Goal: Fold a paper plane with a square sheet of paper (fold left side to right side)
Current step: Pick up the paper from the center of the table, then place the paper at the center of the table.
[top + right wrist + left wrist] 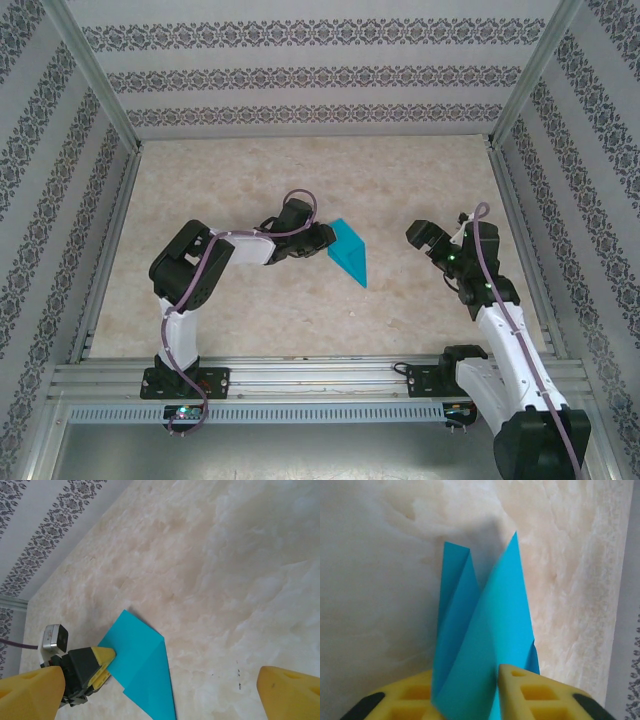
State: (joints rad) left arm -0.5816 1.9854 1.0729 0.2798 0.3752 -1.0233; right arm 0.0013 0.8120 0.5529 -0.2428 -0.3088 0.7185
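The turquoise-blue sheet of paper (350, 255) is folded into a pointed wedge with creased layers. It lies mid-table with its tip toward the near edge. My left gripper (322, 240) is at its left edge. In the left wrist view the paper (490, 620) rises in two pointed flaps from between the yellow fingers (530, 695), and my left gripper (467, 680) is closing on it. The right wrist view shows the paper (140, 660) flat on the table with the left gripper (95, 662) closing around its edge. My right gripper (425, 238) hangs to the paper's right, apart from it. There my right gripper (160, 675) stands wide open, holding nothing.
Patterned walls (300, 75) enclose the marbled table (300, 170) on three sides. An aluminium rail (300, 375) runs along the near edge by the arm bases. A few small dark specks (239, 677) mark the tabletop right of the paper.
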